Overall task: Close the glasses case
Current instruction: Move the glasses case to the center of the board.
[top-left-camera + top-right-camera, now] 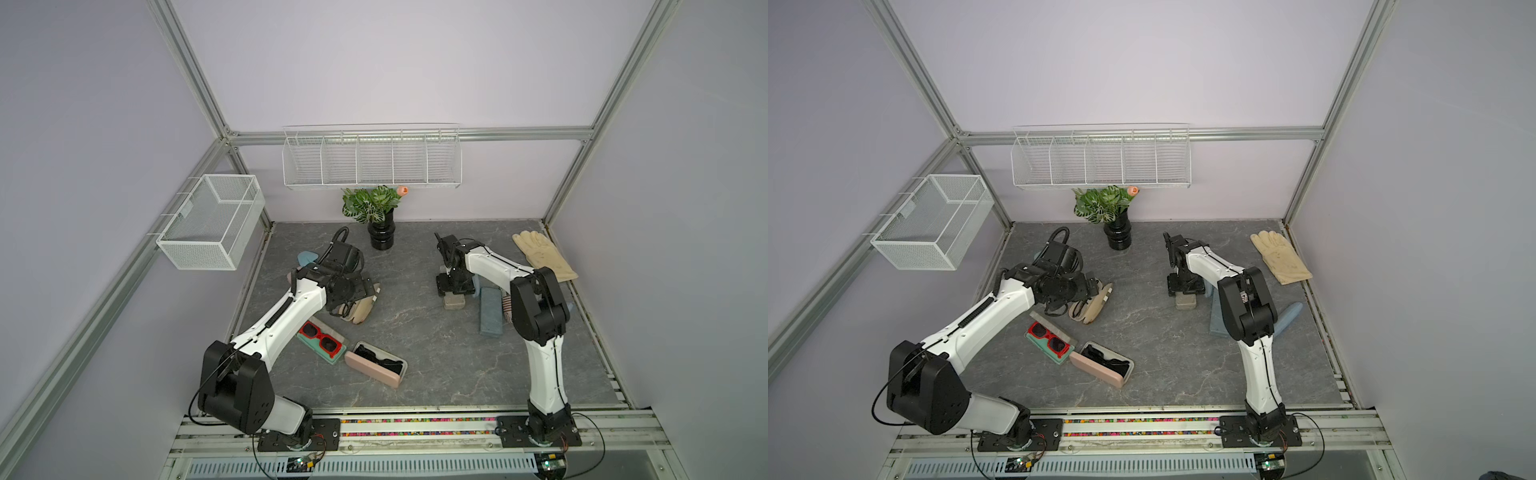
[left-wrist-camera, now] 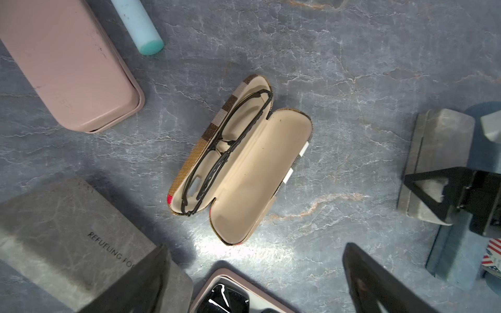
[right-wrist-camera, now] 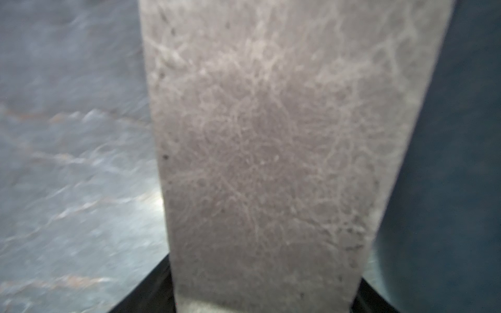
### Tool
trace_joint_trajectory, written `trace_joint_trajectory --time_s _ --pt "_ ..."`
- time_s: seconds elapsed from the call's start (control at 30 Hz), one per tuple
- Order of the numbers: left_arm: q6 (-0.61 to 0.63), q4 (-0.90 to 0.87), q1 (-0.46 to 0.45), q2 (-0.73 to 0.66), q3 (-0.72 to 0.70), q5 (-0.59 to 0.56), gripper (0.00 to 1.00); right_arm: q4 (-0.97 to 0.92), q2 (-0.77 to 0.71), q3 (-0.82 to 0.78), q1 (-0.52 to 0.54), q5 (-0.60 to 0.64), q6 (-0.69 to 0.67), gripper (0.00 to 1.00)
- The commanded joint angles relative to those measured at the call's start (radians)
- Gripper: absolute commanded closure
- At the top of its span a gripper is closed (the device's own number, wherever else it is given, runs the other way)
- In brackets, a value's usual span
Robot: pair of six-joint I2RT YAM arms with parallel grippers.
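top views / grey case: grey stone-look rectangular glasses case sits on the dark marbled tabletop, just off centre toward 2 o'clock. The right fingers straddle it from above, as both top views show.
top views / plaid case: beige plaid hard-shell glasses case lies open toward 9 o'clock of centre, under the wrist of the left arm.
left wrist view / plaid case: lid laid flat back, black thin-framed glasses in the tray.
left wrist view / left fingers: spread wide, released, above the plaid case and touching nothing.
left wrist view / grey case: well apart from the plaid case, with a seam along its side and a right finger set against it.
right wrist view (blurred) / grey case: it fills the gap, and the right fingers lie against both sides, grasping it.
step in hand (judgement): pinching the grey case shut. Cannot tell whether its lid is fully seated.
next move (judgement): the plaid case is not yet closed. The left fingers must catch the lid's free edge and swing it over the hinge. The temples must stay inside the rim, and the base may slide.
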Motion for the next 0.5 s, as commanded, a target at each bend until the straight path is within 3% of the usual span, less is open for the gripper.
trace_joint_trajectory --time_s 0.0,0.23,0.47 --pt "0.017 0.007 0.016 -0.016 -0.014 0.005 0.00 -0.037 0.030 0.043 -0.015 0.004 -0.054 0.23" --pt "0.030 0.015 0.052 0.006 -0.022 0.017 0.00 -0.063 0.041 0.095 -0.027 -0.009 -0.073 0.15" --pt "0.064 -0.001 0.083 0.076 0.015 -0.012 0.00 -0.066 -0.085 0.045 -0.004 -0.005 -0.069 0.13"
